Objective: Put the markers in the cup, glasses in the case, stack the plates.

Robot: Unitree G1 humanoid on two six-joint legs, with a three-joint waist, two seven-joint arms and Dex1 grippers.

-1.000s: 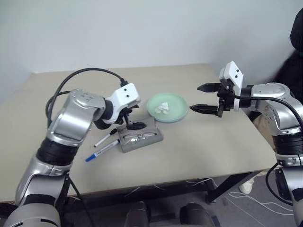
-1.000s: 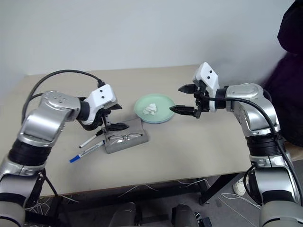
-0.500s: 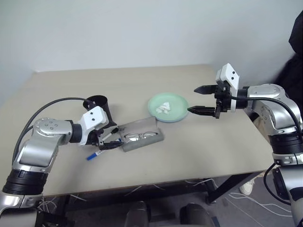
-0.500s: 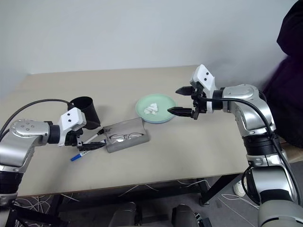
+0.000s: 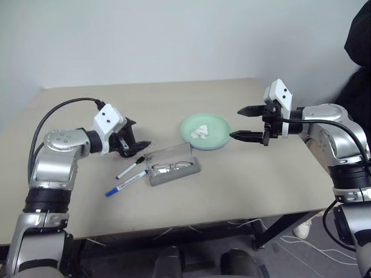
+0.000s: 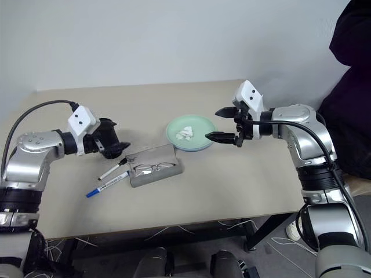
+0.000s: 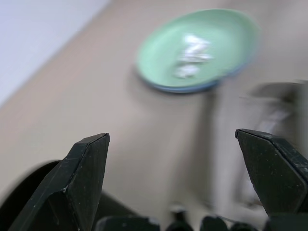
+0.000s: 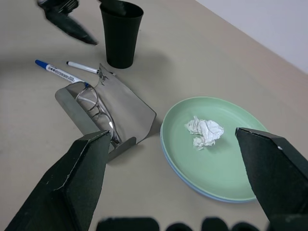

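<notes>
**Both grippers empty above the table, glasses lying in the open case**

Left gripper [image 5: 134,134] hangs with its two black fingers spread apart and nothing between them, just in front of the matte black tapered plastic cup [image 8: 121,33], which stands upright on the beige table [image 5: 243,179]. Right gripper [image 5: 248,122] hovers at the near-right edge of the plates, its fingers likewise wide apart and empty.

Near the middle of the table the grey oblong fabric-textured case [image 5: 172,167] lies open, its lid tilted back, and the thin clear-framed glasses [image 5: 168,168] rest inside it. Just beside the case, on the left gripper's side, lie the two slim white-barrelled markers: the black-capped marker [image 5: 130,168] nearer the cup, the blue-capped marker [image 5: 126,185] nearer the table's front edge. Both lie flat on the table, roughly parallel and close together.

The round shallow pale green plastic plate [image 5: 206,131] sits on top of the light blue plate [image 8: 211,196], whose rim shows just under its edge. A small crumpled white tissue [image 5: 201,132] lies in the middle of the green plate.
</notes>
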